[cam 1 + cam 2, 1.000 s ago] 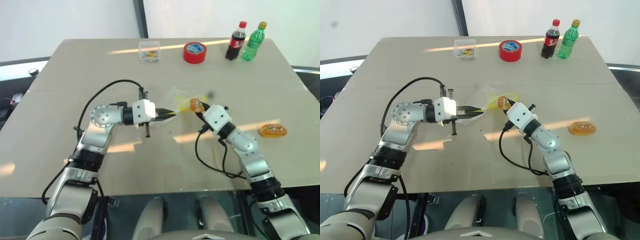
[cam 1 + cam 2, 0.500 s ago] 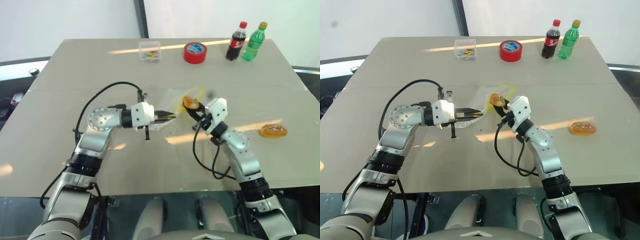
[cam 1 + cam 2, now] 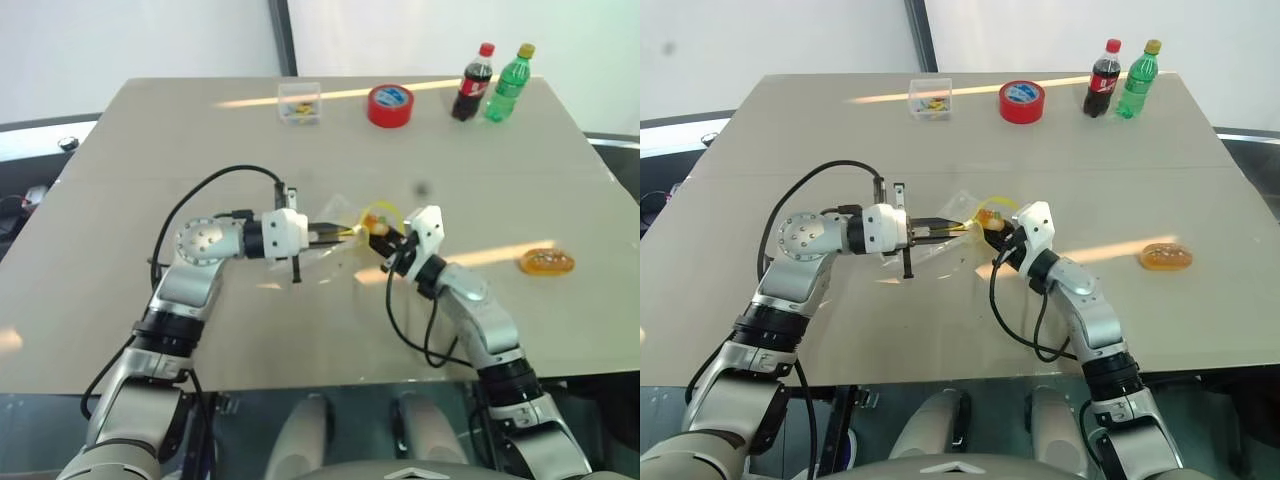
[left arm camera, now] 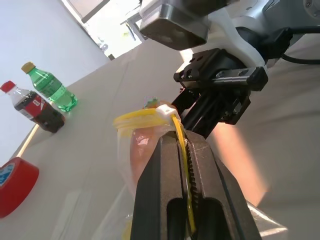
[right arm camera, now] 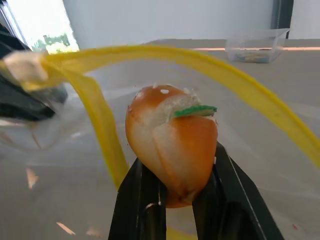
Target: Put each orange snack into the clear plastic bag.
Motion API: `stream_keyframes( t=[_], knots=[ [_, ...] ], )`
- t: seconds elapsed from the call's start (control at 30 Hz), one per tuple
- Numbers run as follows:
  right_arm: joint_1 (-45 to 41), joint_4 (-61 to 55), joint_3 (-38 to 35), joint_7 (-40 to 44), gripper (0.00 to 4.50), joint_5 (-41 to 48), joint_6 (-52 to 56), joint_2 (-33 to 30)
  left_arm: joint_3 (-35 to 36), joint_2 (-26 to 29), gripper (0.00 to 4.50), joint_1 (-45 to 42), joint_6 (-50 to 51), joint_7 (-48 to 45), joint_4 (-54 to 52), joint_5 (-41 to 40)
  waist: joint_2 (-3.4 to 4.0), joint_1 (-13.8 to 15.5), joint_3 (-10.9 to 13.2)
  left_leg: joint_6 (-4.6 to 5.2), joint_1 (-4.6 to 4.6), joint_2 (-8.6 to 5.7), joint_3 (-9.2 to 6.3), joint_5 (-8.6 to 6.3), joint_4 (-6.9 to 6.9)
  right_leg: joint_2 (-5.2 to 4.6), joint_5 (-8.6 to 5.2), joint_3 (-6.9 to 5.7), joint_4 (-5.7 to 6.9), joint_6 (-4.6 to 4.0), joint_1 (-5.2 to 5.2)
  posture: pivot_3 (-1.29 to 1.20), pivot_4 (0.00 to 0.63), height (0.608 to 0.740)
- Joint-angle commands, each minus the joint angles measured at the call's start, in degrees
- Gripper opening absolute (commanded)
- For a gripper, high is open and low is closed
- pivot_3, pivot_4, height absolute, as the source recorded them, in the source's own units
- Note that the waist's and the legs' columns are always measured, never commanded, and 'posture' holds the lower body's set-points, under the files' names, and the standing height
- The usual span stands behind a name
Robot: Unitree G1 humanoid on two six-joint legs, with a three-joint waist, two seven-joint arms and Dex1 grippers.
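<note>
At mid-table, the left gripper (image 4: 182, 145) was clamped tight on the yellow seal strip of the bag (image 3: 335, 240), holding its mouth open. The right gripper (image 5: 175, 175) pinched one snack (image 5: 171, 147) at that mouth. The second snack (image 3: 546, 261) lay on the table (image 3: 150, 140), well apart.

Small clear box (image 3: 299, 102) contents too small to tell; red tape roll (image 4: 15, 185) in full view.
</note>
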Motion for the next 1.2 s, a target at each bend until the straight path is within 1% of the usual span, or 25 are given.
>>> stream_keyframes(
  t=[0.03,0.1,0.27,0.4,0.5,0.6,0.77,0.87,0.9,0.93,1.0,1.03,1.1,1.2],
  knots=[
    [-4.1,5.7,2.7,-6.8,0.41,-13.9,-14.9,-3.2,0.5,0.6,0.00,0.9,-2.6,-0.8,-3.1,-0.4,0.00,-0.1,0.0,0.00,0.01,0.00,0.03,0.00,0.00,0.00,0.00,0.02,0.00,0.00,0.00,0.00,0.150,0.740],
    [-6.3,9.8,2.4,-12.2,0.41,-18.6,-19.6,-4.0,0.1,1.5,0.00,1.7,-4.3,-1.9,-2.5,0.3,0.00,-0.1,0.0,0.00,0.02,-0.01,0.05,0.00,0.00,0.00,0.00,0.03,0.00,0.00,-0.01,0.00,0.150,0.740],
    [-9.8,15.4,0.2,-24.3,0.41,-27.5,-24.5,-6.3,-0.8,3.1,0.00,1.4,-8.4,-2.8,1.0,3.5,0.00,0.0,0.0,-0.02,0.02,0.02,0.05,0.01,-0.02,0.01,0.00,0.03,0.00,0.00,-0.02,0.00,0.150,0.740],
    [-10.2,16.0,0.2,-29.1,0.41,-32.2,-25.4,-8.3,-1.4,2.8,0.00,-1.5,-13.1,-0.6,6.4,8.2,-0.01,0.2,0.0,-0.01,0.00,-0.03,0.04,0.01,-0.01,-0.01,0.00,0.02,-0.01,0.00,0.00,0.00,0.150,0.740],
    [-9.2,14.1,2.4,-26.9,0.41,-34.5,-26.8,-9.8,-1.7,2.0,0.00,-4.1,-16.5,2.7,10.3,11.6,-0.01,0.1,0.0,-0.01,0.00,-0.04,0.05,0.01,-0.01,-0.01,0.00,0.03,-0.01,0.00,0.00,0.00,0.150,0.740],
    [-8.7,12.3,5.6,-23.5,0.41,-36.4,-26.9,-10.5,-2.1,1.5,0.00,-5.3,-18.2,3.6,12.1,11.9,-0.01,-0.3,0.0,-0.01,0.00,-0.03,0.07,0.01,-0.01,0.00,0.00,0.05,-0.01,0.00,-0.01,0.00,0.150,0.740],
    [-11.3,14.1,11.0,-20.5,0.41,-40.7,-25.0,-8.5,-2.4,1.3,0.00,-4.0,-19.7,3.8,11.2,10.5,-0.01,-1.0,0.0,0.00,0.01,0.04,0.10,0.00,-0.02,0.06,0.00,0.08,0.01,0.00,-0.03,0.00,0.150,0.740],
    [-13.0,14.8,12.3,-18.3,0.41,-40.4,-24.5,-7.6,-2.3,1.4,0.00,-3.1,-19.8,4.5,10.6,10.5,-0.01,-1.0,0.0,0.00,0.01,0.02,0.10,0.00,0.00,0.05,0.00,0.09,0.01,0.00,-0.02,0.00,0.150,0.740],
    [-13.5,14.9,12.4,-17.8,1.24,-40.3,-24.2,-7.4,-2.1,1.3,0.00,-2.9,-19.5,4.8,10.4,10.5,-0.01,-1.0,0.0,0.00,0.01,0.02,0.09,0.00,0.01,0.04,0.00,0.09,0.00,0.00,-0.02,0.00,0.150,0.740],
    [-13.7,14.9,12.4,-17.1,1.44,-40.2,-23.7,-7.5,-2.0,1.4,0.00,-2.7,-19.1,5.3,10.1,10.7,-0.01,-1.0,0.0,0.00,0.01,0.02,0.08,0.00,0.01,0.04,0.00,0.08,0.00,0.00,-0.02,0.00,0.150,0.740],
    [-13.6,14.2,12.0,-18.0,2.22,-41.1,-23.6,-8.2,-1.7,1.3,0.00,-2.1,-17.8,6.5,9.4,10.9,-0.01,-0.8,0.0,-0.01,0.00,0.02,0.04,0.01,0.01,0.04,0.00,0.05,0.00,0.00,-0.02,0.00,0.150,0.740],
    [-13.2,13.4,11.4,-18.8,2.73,-41.5,-23.3,-8.6,-1.5,1.3,0.00,-1.9,-17.2,7.2,9.0,11.1,-0.01,-0.7,0.0,0.00,0.00,0.02,0.03,0.00,0.01,0.04,0.00,0.04,0.00,0.00,-0.01,0.00,0.150,0.740],
    [-12.2,11.5,10.3,-18.8,3.58,-41.2,-22.6,-9.8,-1.2,1.1,0.00,-1.3,-15.7,8.9,8.2,11.5,-0.01,-0.6,0.0,0.00,-0.01,0.01,0.03,0.00,0.01,0.02,0.00,0.04,-0.01,0.00,-0.01,0.00,0.150,0.740],
    [-8.3,3.8,7.9,-15.5,3.58,-39.1,-20.4,-12.7,-0.6,0.7,0.00,-0.5,-13.1,13.1,7.4,13.7,-0.01,-0.1,0.0,0.00,-0.02,0.01,0.02,0.00,0.01,0.02,0.00,0.04,-0.01,0.00,-0.01,0.00,0.150,0.740]
  ],
)
